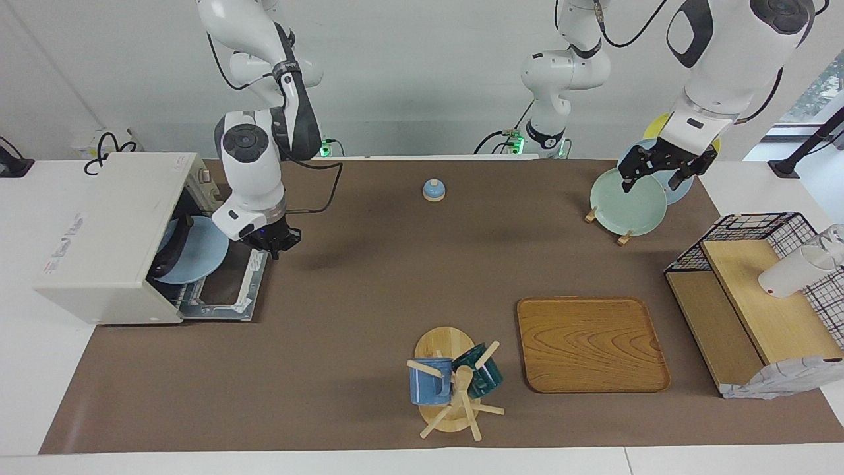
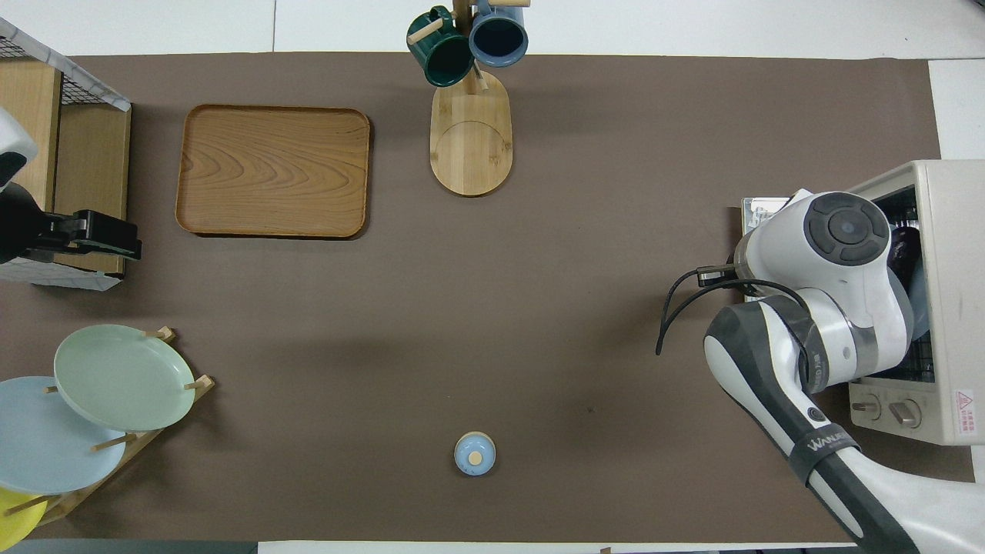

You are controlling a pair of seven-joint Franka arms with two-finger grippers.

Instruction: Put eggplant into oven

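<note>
Facing view first. The oven (image 1: 109, 237) sits at nine o'clock, with its door (image 1: 227, 280) folded down flat. Inside it a light blue plate (image 1: 198, 254) leans, and a dark curved shape, likely the eggplant (image 1: 173, 254), lies on that plate at its inner edge. The right gripper (image 1: 275, 245) hangs over the edge of the open door near the mat, its fingertips pressed together on nothing. The left gripper (image 1: 663, 170) waits at two o'clock over the green plate (image 1: 626, 201) on the rack, its claw spread wide.

Overhead view next. The oven (image 2: 950, 308) is at three o'clock. The right arm covers most of the opening and its gripper is hidden. A dark purple bit of the eggplant (image 2: 902, 246) peeks out inside. The left gripper (image 2: 108, 237) shows at nine o'clock, spread open.

The eggplant looks shiny, so it is likely slippery, fairly light and a bit soft. The middle of its long body seems the best place to hold it, gently. It already seems to be in the oven.
</note>
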